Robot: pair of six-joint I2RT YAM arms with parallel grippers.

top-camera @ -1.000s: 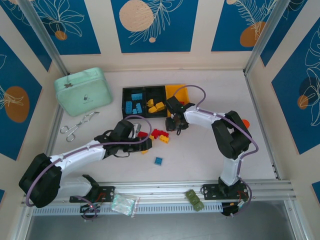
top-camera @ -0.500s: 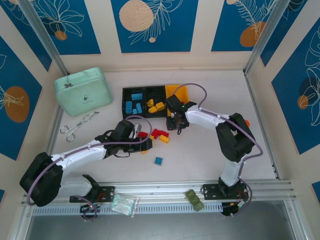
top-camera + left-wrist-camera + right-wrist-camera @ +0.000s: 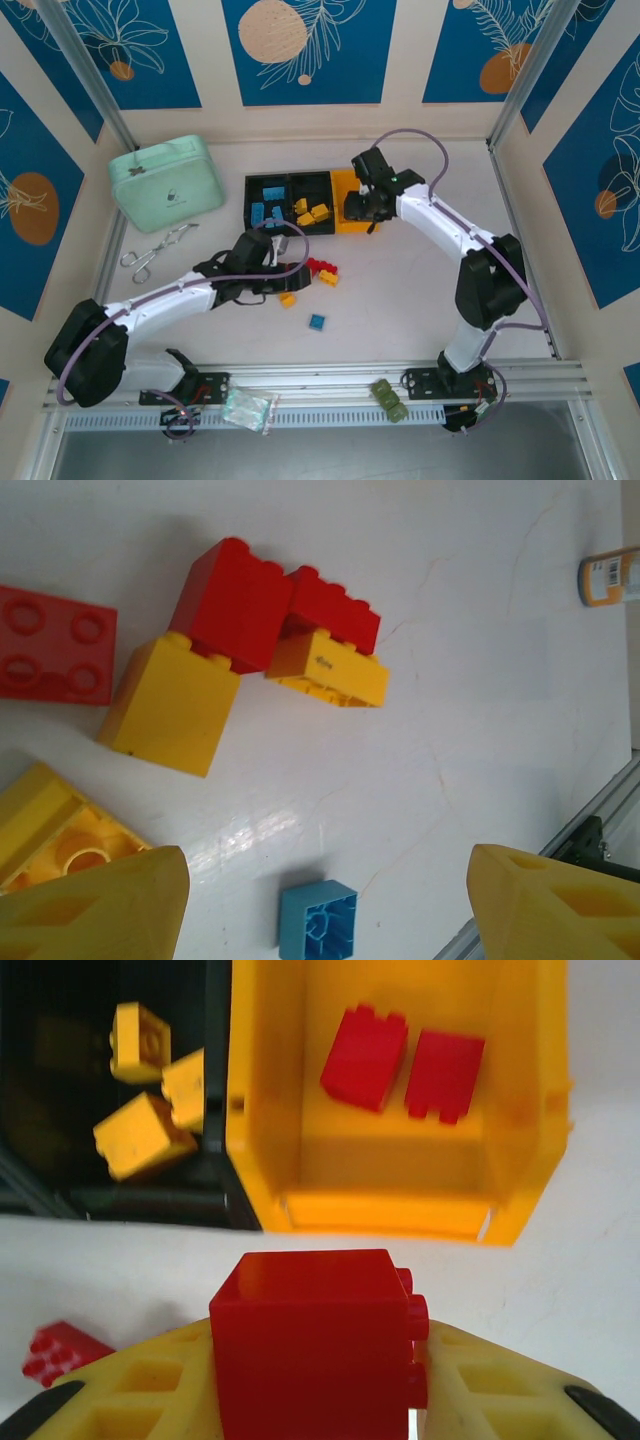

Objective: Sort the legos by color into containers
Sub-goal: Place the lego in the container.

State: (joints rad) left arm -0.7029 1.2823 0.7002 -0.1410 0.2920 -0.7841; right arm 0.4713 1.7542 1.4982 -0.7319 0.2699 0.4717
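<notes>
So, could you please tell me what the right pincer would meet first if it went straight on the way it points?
Probably the yellow bin: the right pincer, shut on a red brick, points at its near wall, though depth is unclear and it may clear the rim.

red and yellow legos (image 3: 235, 600) clustered upper left, touching. lone blue lego (image 3: 318, 925) on white table (image 3: 480, 730), between the left gripper's (image 3: 325, 875) spread yellow fingertips (image 3: 95, 905). orange object (image 3: 610, 575) at right edge, well apart.
</notes>
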